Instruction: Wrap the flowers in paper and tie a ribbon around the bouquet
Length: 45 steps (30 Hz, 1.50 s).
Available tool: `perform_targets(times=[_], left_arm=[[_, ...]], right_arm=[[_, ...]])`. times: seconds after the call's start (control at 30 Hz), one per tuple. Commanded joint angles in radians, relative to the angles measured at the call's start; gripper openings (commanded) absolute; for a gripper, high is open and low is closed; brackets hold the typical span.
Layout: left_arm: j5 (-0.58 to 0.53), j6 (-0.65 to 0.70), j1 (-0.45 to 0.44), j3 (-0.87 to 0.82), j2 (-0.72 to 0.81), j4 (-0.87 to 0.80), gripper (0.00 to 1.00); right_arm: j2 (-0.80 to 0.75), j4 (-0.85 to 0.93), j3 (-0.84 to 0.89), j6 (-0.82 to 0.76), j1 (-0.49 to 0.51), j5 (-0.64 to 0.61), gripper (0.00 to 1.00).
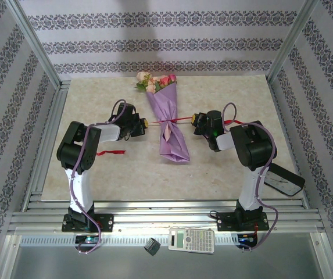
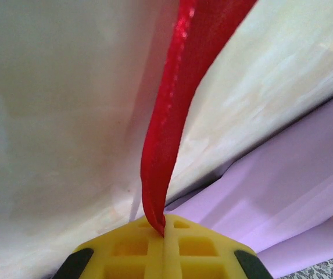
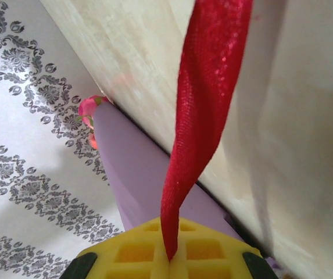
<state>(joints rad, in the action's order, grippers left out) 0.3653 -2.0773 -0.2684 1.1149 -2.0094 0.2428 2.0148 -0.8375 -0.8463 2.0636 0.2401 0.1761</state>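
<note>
Past the wrapping and well into the tying. Underneath everything, a pale marbled table point(image 1: 224, 168). Along its middle, the bouquet point(image 1: 169, 131): a long cone of purple paper point(image 1: 175, 148), with the flowers point(image 1: 153, 81) poking out of the wide far end. Just left of the bouquet, the left gripper point(image 1: 142, 123), pressed together on one end of the ribbon point(image 1: 175, 120); just right of the bouquet, the right gripper point(image 1: 196, 120), pinching the other end, red band caught in the seam between yellow pads point(image 3: 134, 253). Pulled taut across the bouquet's narrow waist. Farther left of the bouquet, a slack stretch of the same ribbon. Next, most likely: pulling the two ends apart to tighten the knot over the bouquet, with even tension, so as not to drag or crush the cone.
</note>
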Motion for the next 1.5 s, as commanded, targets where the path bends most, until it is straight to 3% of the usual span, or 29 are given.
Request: perform_targets(times=[0.0, 0.3, 0.5, 0.67, 0.87, 0.97, 1.27, 1.47], left_arm=[[-0.054, -0.087, 0.048, 0.006, 0.008, -0.003, 0.00], [-0.025, -0.072, 0.016, 0.094, -0.063, 0.175, 0.00], [0.001, -0.071, 0.002, 0.120, -0.060, 0.189, 0.00], [-0.011, -0.101, 0.001, 0.051, -0.043, 0.237, 0.00], [-0.039, -0.114, 0.122, -0.145, 0.039, 0.302, 0.00], [-0.030, -0.090, 0.157, -0.162, 0.060, 0.278, 0.00], [0.000, -0.069, 0.111, -0.086, 0.045, 0.220, 0.00], [0.024, 0.055, 0.126, -0.048, 0.122, 0.011, 0.00]], right_arm=[[0.021, 0.078, 0.013, 0.034, -0.030, -0.063, 0.00], [0.018, 0.122, -0.063, 0.018, 0.033, 0.018, 0.00], [0.025, 0.136, -0.097, 0.018, 0.056, 0.026, 0.00], [0.032, 0.136, -0.091, 0.018, 0.048, 0.026, 0.00], [-0.029, 0.117, 0.079, -0.007, -0.072, 0.018, 0.00], [-0.051, 0.131, 0.090, -0.036, -0.090, 0.039, 0.00], [-0.024, 0.167, -0.013, -0.013, -0.019, 0.048, 0.00], [-0.069, 0.306, -0.022, -0.062, -0.019, 0.071, 0.00]])
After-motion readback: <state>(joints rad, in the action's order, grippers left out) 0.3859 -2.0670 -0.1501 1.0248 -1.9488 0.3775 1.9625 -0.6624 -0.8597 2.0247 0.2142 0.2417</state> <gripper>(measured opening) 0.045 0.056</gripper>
